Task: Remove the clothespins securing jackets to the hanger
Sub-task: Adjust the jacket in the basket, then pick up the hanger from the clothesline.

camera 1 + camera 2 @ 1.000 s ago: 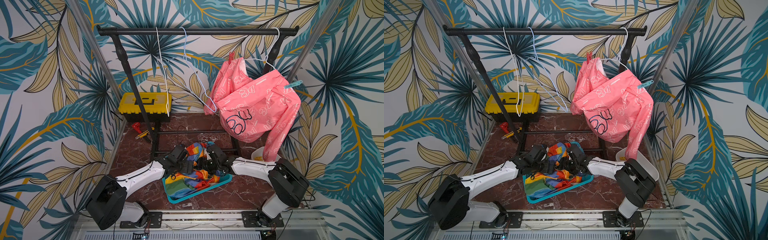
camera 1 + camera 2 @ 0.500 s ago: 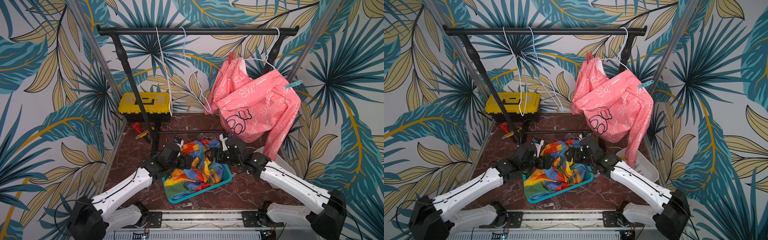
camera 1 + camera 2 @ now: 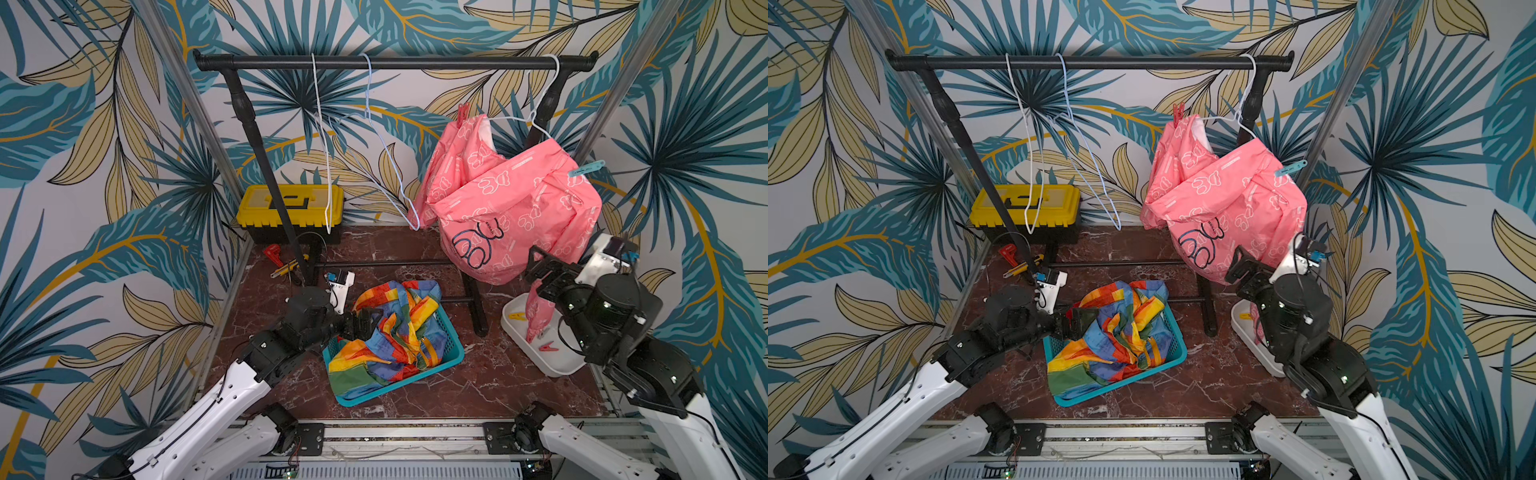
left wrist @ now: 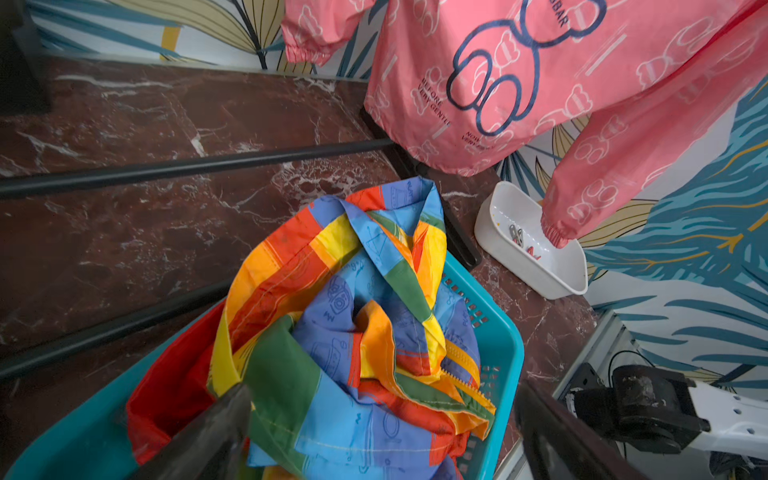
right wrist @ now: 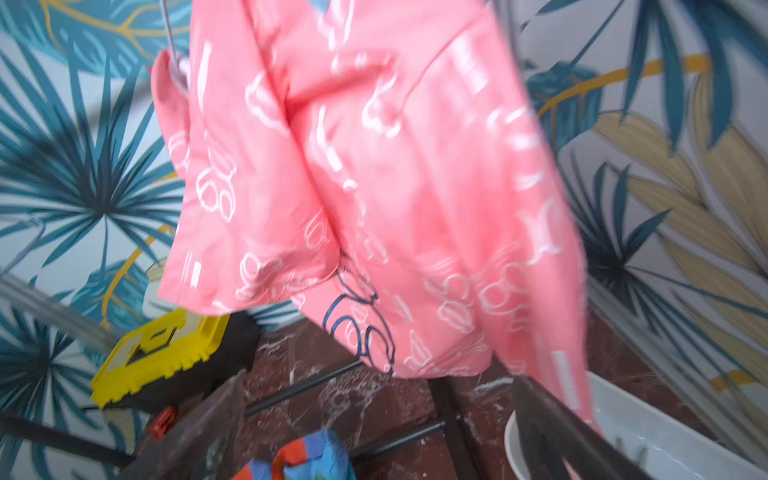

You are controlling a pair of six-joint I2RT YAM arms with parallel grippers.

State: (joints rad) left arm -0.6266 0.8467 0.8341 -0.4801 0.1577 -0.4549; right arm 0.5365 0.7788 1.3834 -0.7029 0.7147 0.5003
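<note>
Your right gripper point(image 3: 538, 270) stands with its jaws spread wide and nothing between them. The right wrist view shows it plainly: its fingers point(image 5: 208, 428) stand apart, with the pink jacket hanging beyond them. The gripper hangs over the right edge of the marble base point(image 3: 395, 245), just beside the lower hem of the pink jacket point(image 3: 511, 199) and above the white bin point(image 3: 552, 365).

The two pegs pinning that jacket sit well above the gripper. A red-pink clothespin point(image 3: 462, 114) is on the shoulder toward the middle of the rail point(image 3: 415, 63). A light blue clothespin point(image 3: 586, 168) is on the shoulder nearest the right post. Both clip the fabric to the white hanger point(image 3: 515, 119). One sleeve of the jacket drops into the bin, just beside your gripper, and there a yellow clothespin point(image 3: 517, 316) and a red clothespin point(image 3: 547, 346) lie loose.

Your left gripper point(image 3: 361, 324) is also spread wide and empty. It is at the left rim of the teal basket point(image 3: 455, 353), near the front middle of the base, with its fingertips just over the crumpled rainbow jacket point(image 3: 399, 332) lying inside. From there the pegged jacket is well apart, up and toward the right end of the rail.
</note>
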